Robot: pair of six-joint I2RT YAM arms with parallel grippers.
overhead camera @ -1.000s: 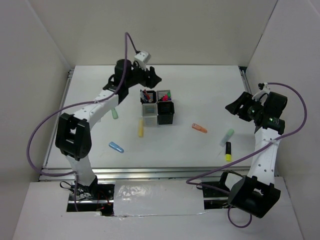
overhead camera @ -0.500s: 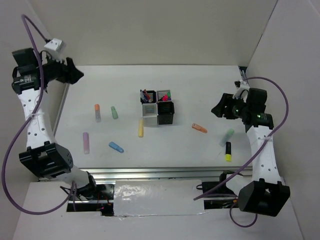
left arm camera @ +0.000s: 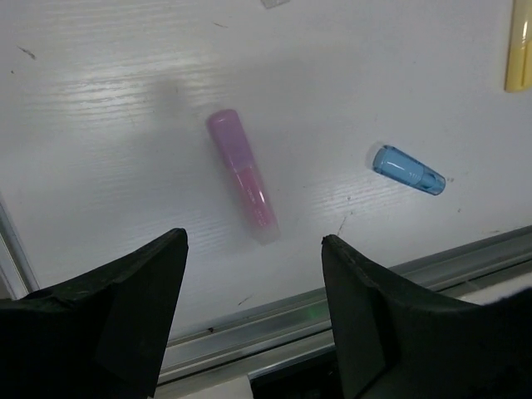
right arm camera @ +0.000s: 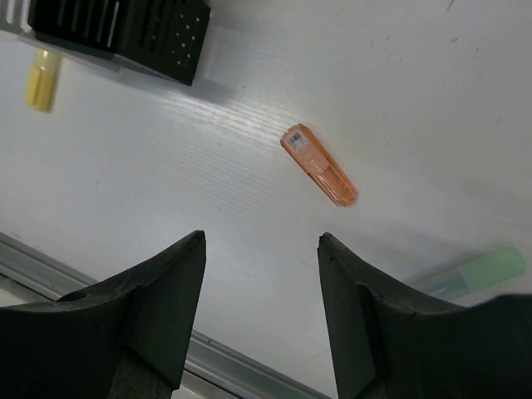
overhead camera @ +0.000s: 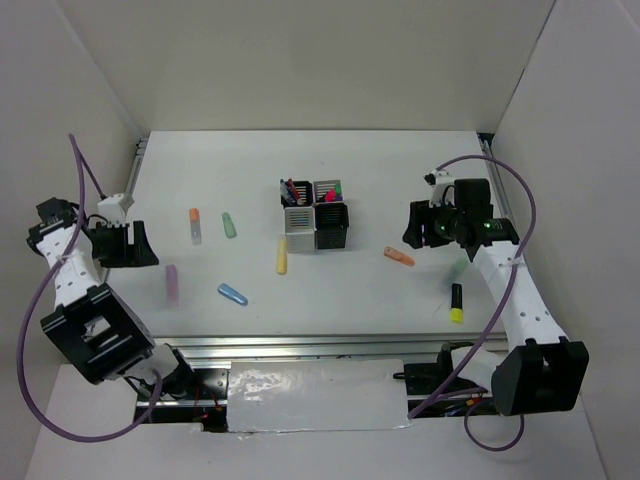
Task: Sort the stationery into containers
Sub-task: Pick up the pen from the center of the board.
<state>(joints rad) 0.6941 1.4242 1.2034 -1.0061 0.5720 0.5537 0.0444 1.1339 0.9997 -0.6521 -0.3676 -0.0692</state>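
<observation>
The white table fills the middle of the top view, walled in by pale panels. The left arm bends along the left edge; the right arm rises along the right side and reaches inward.

The containers stand at the centre, four slotted cups in one block, two black and two silver-white on opposite corners. The two upper cups hold pens and markers. What the two lower cups hold cannot be made out.

The left gripper hovers at mid-left, its jaws spread and holding nothing. In its wrist view the pink marker lies on the table between the fingers. The right gripper hangs right of the containers, likewise spread and empty, with the orange marker lying just above the gap.

The rest of the stationery lies loose on the table:
- a yellow marker just beside the block's lower left
- a blue marker toward the lower left
- a green marker and an orange-capped marker side by side left of the block
- a black highlighter with a yellow end at lower right
- a pale green marker just above the highlighter
</observation>
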